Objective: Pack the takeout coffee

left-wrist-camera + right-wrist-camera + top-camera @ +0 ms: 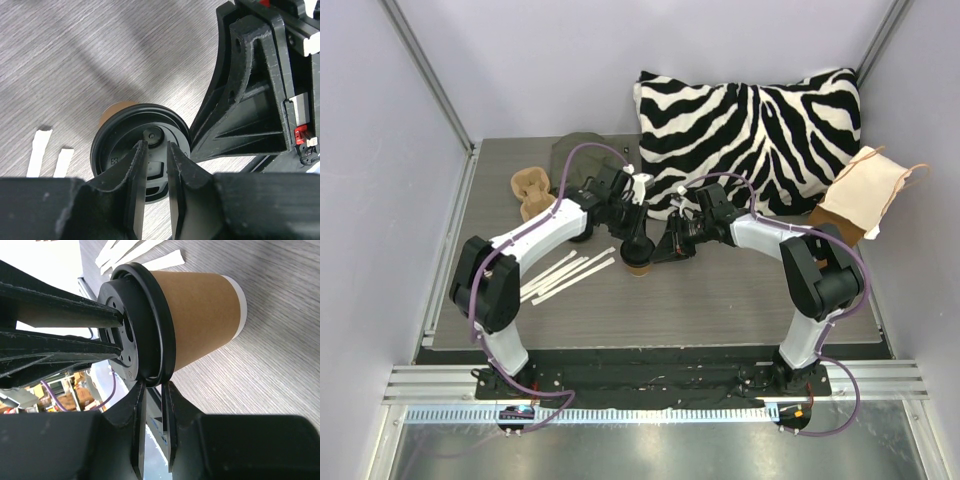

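While it stands upright at the centre of the table (720, 300), the takeout coffee (200, 315) carries a black lid (125, 130). The left gripper (155, 147), jaws narrow, rests its tips on the lid's top; whether it clamps anything cannot be told. The right gripper (153, 387), jaws narrow, pinches the lid's rim from the side.

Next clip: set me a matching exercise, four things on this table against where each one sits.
Things: 1 black round plastic lid; 2 tan moulded-pulp cup carrier; 3 white flat paper strips; 4 zebra-striped pillow.
Places: A back right of the table; B on the brown paper coffee cup; C back left of the table; D flat, left of the cup.
Pairs: 1-B, 2-C, 3-D, 4-A.
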You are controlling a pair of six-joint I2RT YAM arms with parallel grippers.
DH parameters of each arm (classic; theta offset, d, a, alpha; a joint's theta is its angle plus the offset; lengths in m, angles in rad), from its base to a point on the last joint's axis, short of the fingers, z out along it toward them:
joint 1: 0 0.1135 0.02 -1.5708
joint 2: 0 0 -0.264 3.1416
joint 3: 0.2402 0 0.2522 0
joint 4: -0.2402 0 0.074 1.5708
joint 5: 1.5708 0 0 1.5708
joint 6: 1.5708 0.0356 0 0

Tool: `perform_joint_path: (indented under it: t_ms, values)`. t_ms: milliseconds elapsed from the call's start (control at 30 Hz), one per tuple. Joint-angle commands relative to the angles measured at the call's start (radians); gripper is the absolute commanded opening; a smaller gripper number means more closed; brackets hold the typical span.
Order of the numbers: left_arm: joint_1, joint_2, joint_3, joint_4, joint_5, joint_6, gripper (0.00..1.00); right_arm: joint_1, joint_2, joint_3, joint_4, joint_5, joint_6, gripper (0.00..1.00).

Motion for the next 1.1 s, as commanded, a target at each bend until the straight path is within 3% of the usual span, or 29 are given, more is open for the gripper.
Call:
perform_joint_path:
  t_ms: [0, 167, 267, 300, 400, 667, 1067]
  values:
    - [-0.004, 0.095, -0.042, -0.081, -0.024, 0.047, 0.26, 0.014, 0.08, -0.065, -0.019, 0.181, -0.055, 0.13]
    - [-0.004, 0.106, -0.037, -0.086, 0.009, 0.071, 0.25, 0.013, 0.069, -0.094, 0.015, 0.118, -0.015, 0.13]
    - [-0.005, 0.102, -0.037, -0.089, 0.046, 0.106, 0.25, 0.014, 0.009, -0.068, 0.022, 0.081, 0.0, 0.23]
    - [-0.005, 0.1, -0.037, -0.094, 0.057, 0.119, 0.25, 0.014, -0.012, -0.051, 0.027, 0.066, 0.003, 0.31]
    - [-0.005, 0.095, -0.036, -0.098, 0.075, 0.148, 0.25, 0.009, -0.09, -0.019, 0.022, 0.054, 0.014, 0.38]
    - [-0.005, 0.102, -0.024, -0.106, 0.109, 0.192, 0.25, -0.041, -0.111, 0.007, -0.036, 0.113, -0.023, 0.34]
    - [-0.005, 0.118, -0.014, -0.117, 0.12, 0.212, 0.24, -0.043, -0.035, 0.029, 0.036, 0.101, 0.008, 0.29]
